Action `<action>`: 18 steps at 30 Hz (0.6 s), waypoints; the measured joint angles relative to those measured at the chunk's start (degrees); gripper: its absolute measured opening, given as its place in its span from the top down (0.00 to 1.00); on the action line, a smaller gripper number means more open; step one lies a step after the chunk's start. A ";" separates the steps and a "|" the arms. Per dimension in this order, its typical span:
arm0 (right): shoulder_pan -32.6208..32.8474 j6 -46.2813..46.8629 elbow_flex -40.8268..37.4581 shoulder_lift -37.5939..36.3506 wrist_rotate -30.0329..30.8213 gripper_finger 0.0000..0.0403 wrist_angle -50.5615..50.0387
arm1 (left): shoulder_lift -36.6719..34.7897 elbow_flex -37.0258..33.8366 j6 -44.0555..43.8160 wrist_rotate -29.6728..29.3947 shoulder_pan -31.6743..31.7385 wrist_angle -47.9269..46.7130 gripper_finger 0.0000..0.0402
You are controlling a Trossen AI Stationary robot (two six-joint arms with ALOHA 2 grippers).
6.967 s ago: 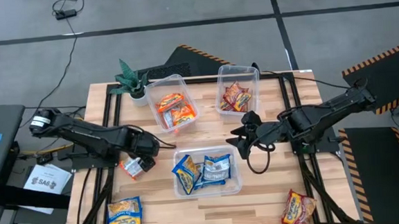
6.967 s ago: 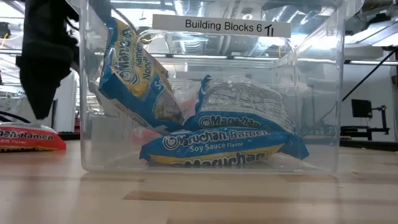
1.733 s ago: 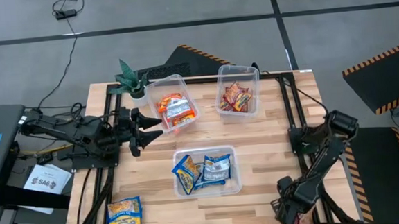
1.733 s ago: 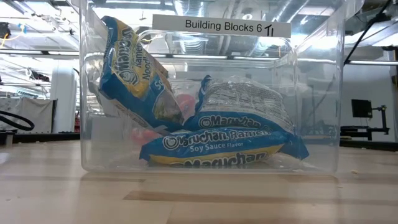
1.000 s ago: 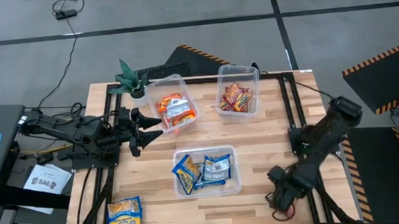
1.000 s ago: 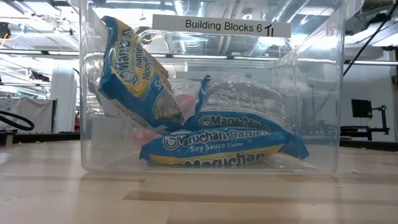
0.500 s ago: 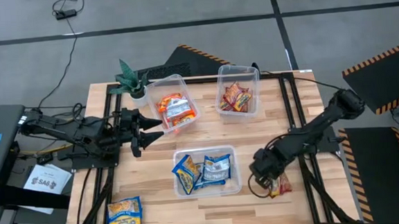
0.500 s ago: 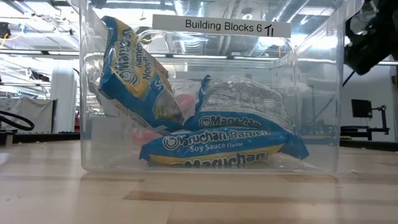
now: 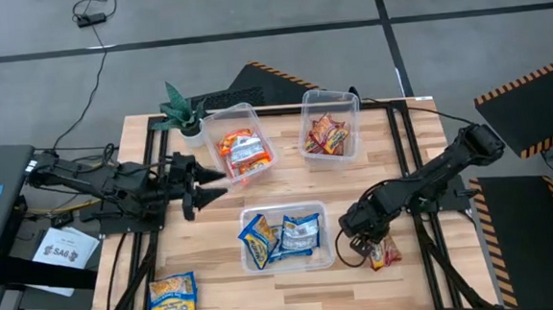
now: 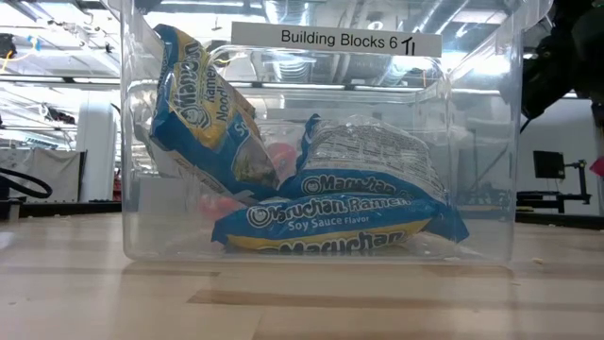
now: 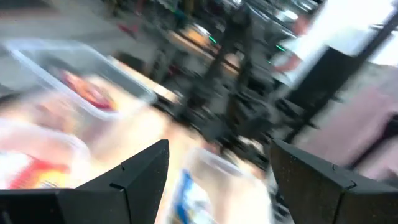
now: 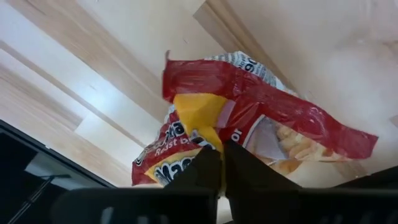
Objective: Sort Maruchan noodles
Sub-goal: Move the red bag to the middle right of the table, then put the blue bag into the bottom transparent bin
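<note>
Pinching a red noodle packet (image 12: 249,118) beside the blue-packet tub (image 9: 288,261), the right gripper (image 9: 367,248) held tight — left gripper (image 9: 206,184) gaped wide, empty.

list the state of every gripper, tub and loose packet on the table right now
left gripper: open, empty, beside the orange tub
right gripper: shut on red packet, held above the table
orange tub: holds orange packets
red tub: holds red packets
blue tub: holds blue packets
yellow-blue packet: flat, unsorted

The dark left gripper (image 9: 211,185) is hovering spread-fingered at centre-left of the high view, while the dark right gripper (image 9: 362,251) is pinching closed at lower right.
</note>
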 joint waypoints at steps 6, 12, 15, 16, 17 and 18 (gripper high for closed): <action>-0.08 1.15 0.02 0.00 -0.02 0.85 -0.06 | -1.19 -0.02 -7.57 16.94 -0.18 -3.96 0.35; -1.34 0.80 0.04 -0.93 -0.07 0.72 -0.24 | -2.66 -0.02 -15.60 25.71 -0.48 -8.51 0.35; -1.91 -0.24 0.09 -3.25 -0.15 0.61 -0.28 | -2.62 0.04 -23.47 31.61 -1.24 -13.67 0.35; -2.03 -0.26 0.07 -4.30 -0.15 0.58 -0.49 | -2.41 0.04 -26.35 33.12 -2.23 -16.66 0.35; -2.11 -0.22 0.07 -5.47 0.02 0.54 -0.46 | -1.64 0.04 -29.06 34.06 -3.69 -19.99 0.35; -2.21 0.02 0.07 -6.76 0.45 0.51 -0.48 | -0.75 0.04 -31.52 34.64 -5.64 -23.13 0.35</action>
